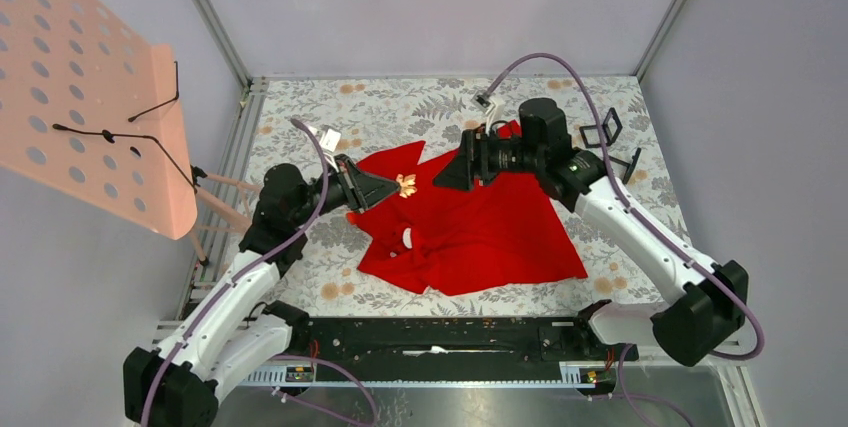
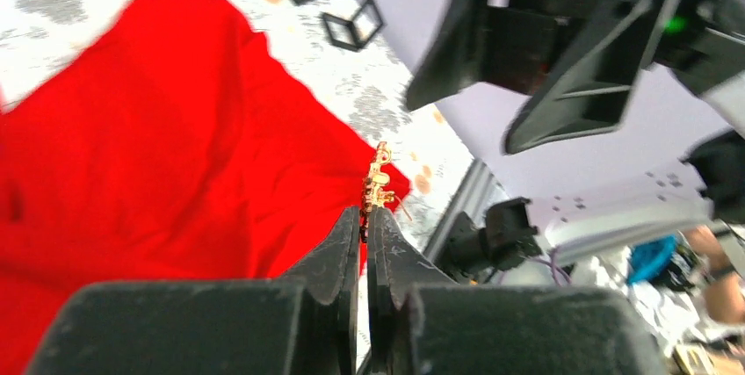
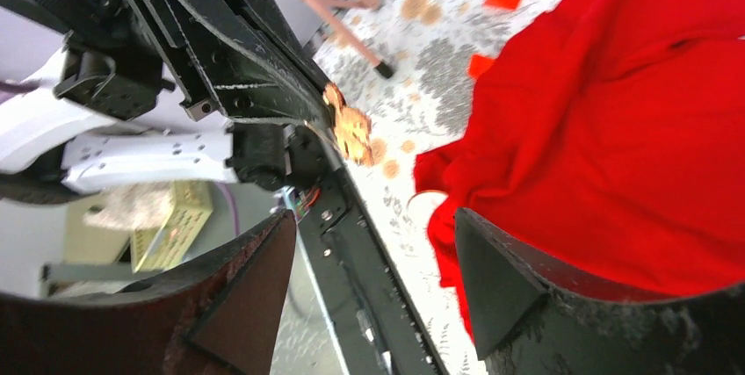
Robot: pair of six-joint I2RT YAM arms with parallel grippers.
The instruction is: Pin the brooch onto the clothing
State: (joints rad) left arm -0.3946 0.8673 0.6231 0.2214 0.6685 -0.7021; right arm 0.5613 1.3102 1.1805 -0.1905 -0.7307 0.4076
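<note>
The clothing (image 1: 480, 222) is a bright red shirt spread on the floral table top, also seen as clothing (image 2: 149, 147) and clothing (image 3: 615, 129). A small gold brooch (image 1: 407, 185) is held in the air above the shirt's left part. My left gripper (image 1: 395, 187) is shut on the brooch (image 2: 379, 180), which sticks out past the fingertips. The brooch (image 3: 350, 127) shows at the tip of the left fingers in the right wrist view. My right gripper (image 1: 440, 179) hangs just right of it, open, nothing between its fingers (image 3: 492, 270).
A floral cloth (image 1: 400, 112) covers the table. Two small black frames (image 1: 600, 132) lie at the back right. A pink perforated board (image 1: 90, 87) on a stand is at the left. A black rail (image 1: 440, 337) runs along the near edge.
</note>
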